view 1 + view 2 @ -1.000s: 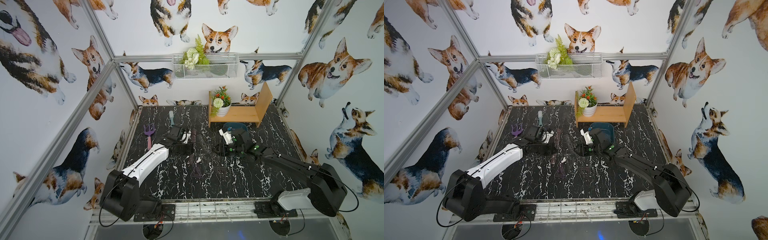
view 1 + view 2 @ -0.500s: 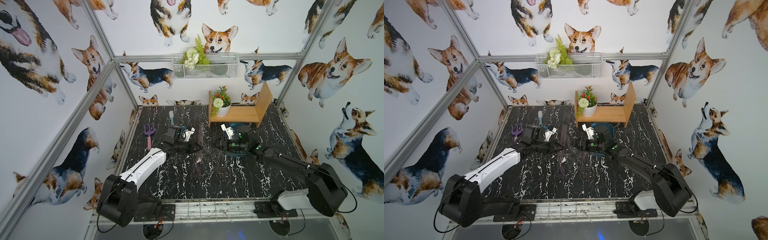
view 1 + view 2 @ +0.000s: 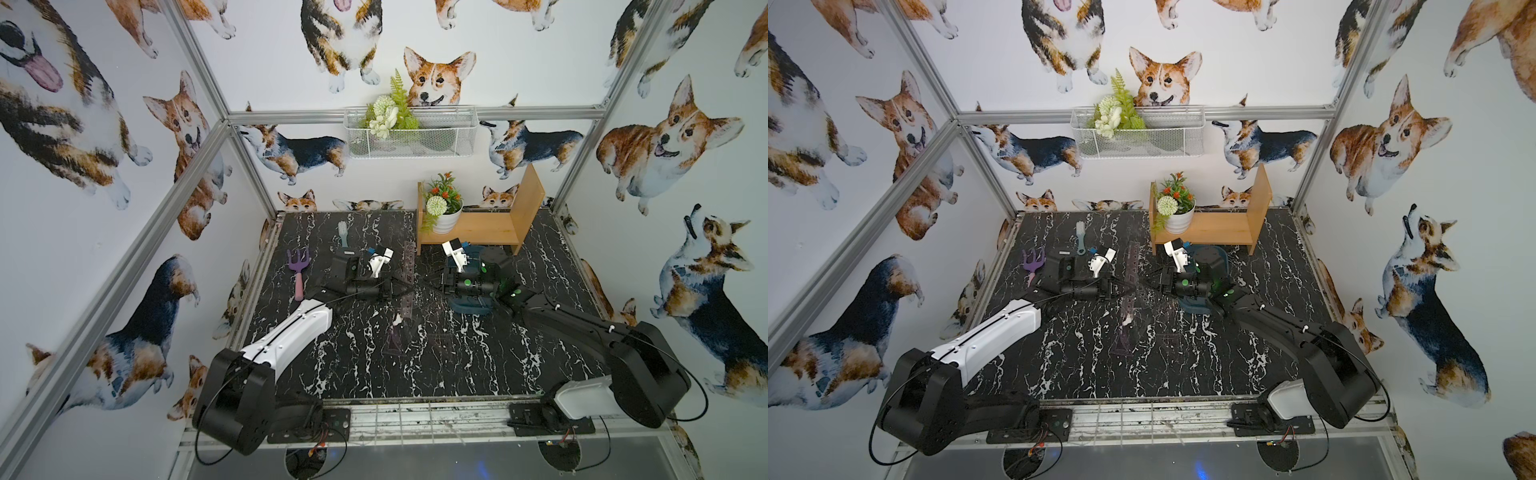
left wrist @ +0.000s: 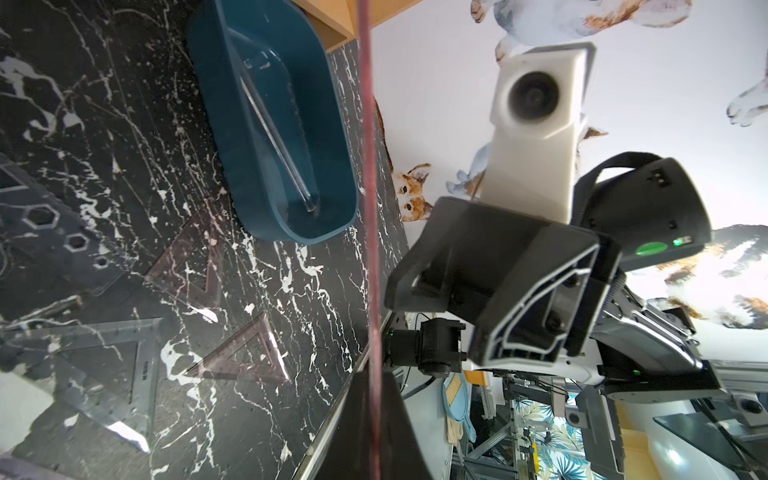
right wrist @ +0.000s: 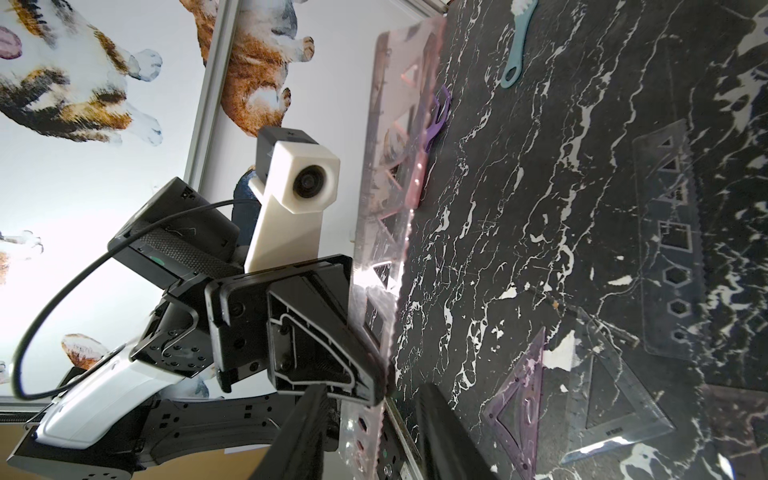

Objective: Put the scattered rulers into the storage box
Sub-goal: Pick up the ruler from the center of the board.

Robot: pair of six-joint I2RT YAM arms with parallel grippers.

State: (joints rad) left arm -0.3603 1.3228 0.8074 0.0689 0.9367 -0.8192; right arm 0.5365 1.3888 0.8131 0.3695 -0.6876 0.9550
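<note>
My left gripper (image 3: 400, 286) (image 4: 372, 386) is shut on a long purple-tinted ruler (image 3: 409, 259) (image 5: 395, 166) and holds it roughly flat above the table. My right gripper (image 3: 432, 286) (image 5: 374, 392) faces it, open, its jaws apart on either side of the ruler's end. The teal storage box (image 3: 469, 308) (image 4: 224, 145) sits under the right arm, with a clear ruler (image 4: 278, 137) inside. On the table lie a purple set square (image 3: 395, 340) (image 5: 519, 395), a clear set square (image 5: 615, 399), another purple one (image 4: 191, 270) and a stencil ruler (image 5: 669, 249).
A purple-and-pink toy fork (image 3: 298, 270) and a pale blue brush (image 3: 343, 235) lie at the back left. A wooden shelf (image 3: 486, 230) with a potted plant (image 3: 442, 210) stands behind the box. A wire basket (image 3: 409, 135) hangs on the back wall.
The left gripper has kept the long ruler roughly flat and shifted right. The right gripper has closed in on the ruler's end, its jaws a little narrower.
</note>
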